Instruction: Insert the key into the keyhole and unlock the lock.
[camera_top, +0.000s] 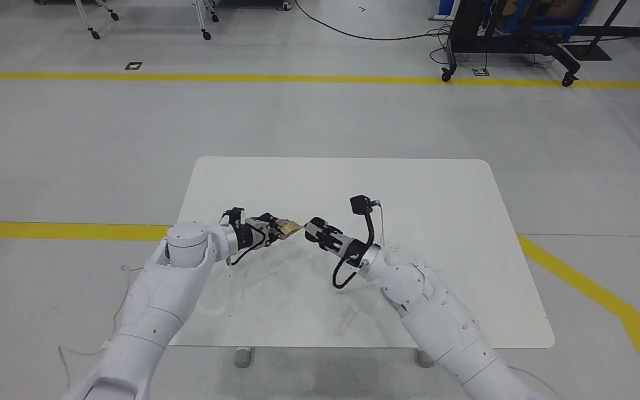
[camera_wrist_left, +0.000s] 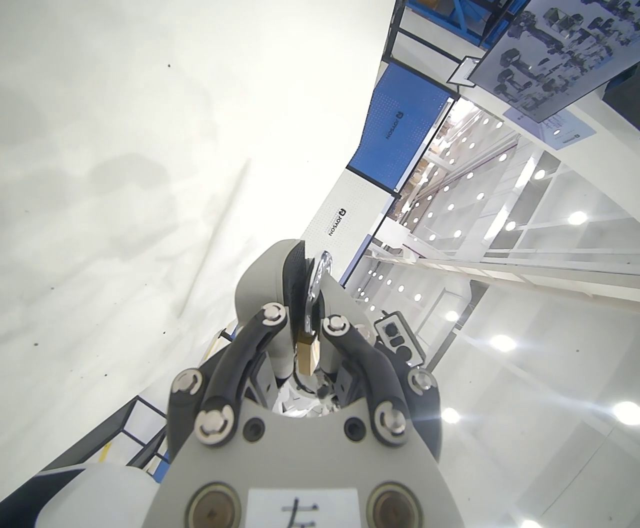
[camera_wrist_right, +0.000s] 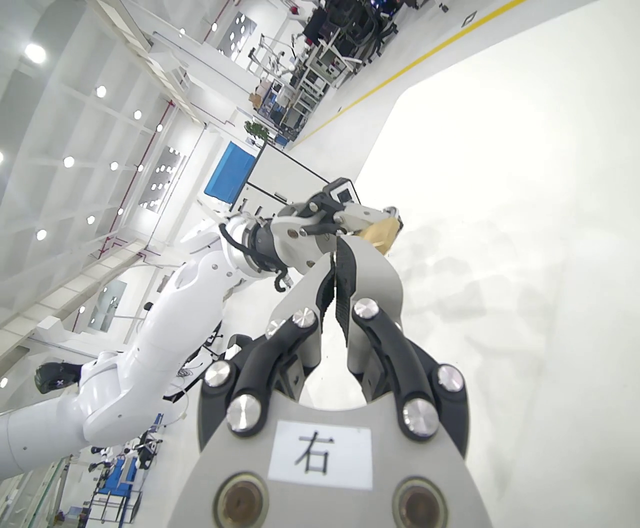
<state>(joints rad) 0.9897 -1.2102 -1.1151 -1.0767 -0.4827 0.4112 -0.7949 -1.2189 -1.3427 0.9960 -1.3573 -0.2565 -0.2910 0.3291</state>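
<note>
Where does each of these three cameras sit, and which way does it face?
Top view: sits high on the robot, facing down at the white table; shows both arms, the left tool and right tool almost meeting.
Left wrist view: sits on the left wrist, facing along the left tool, which grips a brass padlock.
Right wrist view: sits on the right wrist, facing along the shut right tool toward the left tool.
Shared: all three show the padlock in the left tool.

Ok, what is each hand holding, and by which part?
Left hand pinches the brass padlock by its shackle, body sticking out. Right hand is shut; whether it grips anything cannot be told.
</note>
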